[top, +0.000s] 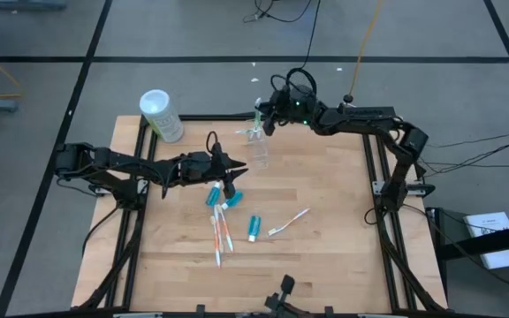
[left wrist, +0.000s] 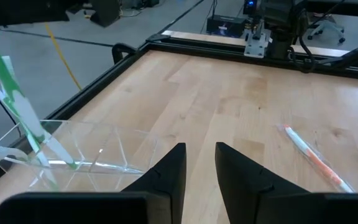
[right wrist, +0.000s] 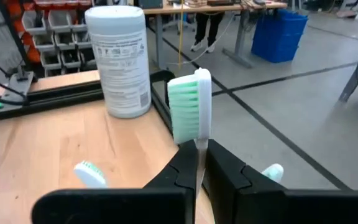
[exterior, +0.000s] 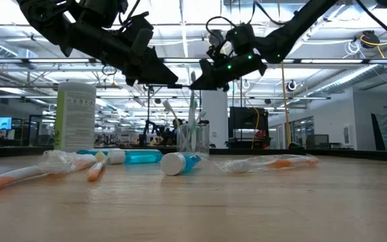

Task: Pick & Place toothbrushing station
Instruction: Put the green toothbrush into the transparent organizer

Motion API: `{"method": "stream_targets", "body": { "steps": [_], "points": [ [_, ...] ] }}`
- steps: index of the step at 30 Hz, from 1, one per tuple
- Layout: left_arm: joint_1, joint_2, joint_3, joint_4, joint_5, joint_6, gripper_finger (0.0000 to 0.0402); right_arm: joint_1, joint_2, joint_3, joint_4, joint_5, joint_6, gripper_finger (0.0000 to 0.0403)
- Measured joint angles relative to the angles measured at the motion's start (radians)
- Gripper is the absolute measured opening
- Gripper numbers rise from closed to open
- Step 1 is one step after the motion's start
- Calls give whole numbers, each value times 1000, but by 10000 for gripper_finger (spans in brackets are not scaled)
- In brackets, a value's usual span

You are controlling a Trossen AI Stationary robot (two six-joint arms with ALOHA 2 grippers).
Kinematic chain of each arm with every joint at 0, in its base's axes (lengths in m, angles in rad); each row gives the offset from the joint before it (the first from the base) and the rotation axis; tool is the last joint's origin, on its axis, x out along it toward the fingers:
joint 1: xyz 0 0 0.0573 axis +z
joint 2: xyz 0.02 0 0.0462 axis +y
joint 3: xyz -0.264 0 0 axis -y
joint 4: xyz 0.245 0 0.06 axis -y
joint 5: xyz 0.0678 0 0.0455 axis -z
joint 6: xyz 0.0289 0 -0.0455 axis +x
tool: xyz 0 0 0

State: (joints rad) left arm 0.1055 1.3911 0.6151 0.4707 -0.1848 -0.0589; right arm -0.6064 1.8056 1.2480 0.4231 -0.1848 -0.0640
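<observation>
Right wrist view: right gripper (right wrist: 197, 163) clamped on green toothbrush (right wrist: 191, 109), bristle head upright just beyond fingertips.

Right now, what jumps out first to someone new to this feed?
The right gripper, jaws shut on a green-bristled white toothbrush, hangs above the small clear plastic cup near the table's far edge. Mid-table, orange-accented toothbrushes and small blue toothpaste tubes lie scattered, with the left gripper hovering over them.

Grey floor (top: 42, 35) w/ black lines.
</observation>
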Motion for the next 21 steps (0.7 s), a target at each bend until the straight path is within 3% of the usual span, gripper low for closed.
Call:
{"method": "stream_targets", "body": {
  "steps": [21],
  "points": [
    [0, 0, 0, -13, 0, -2, 93, 6, 108, 0, -24, -2, 83, 8]
  ]
}}
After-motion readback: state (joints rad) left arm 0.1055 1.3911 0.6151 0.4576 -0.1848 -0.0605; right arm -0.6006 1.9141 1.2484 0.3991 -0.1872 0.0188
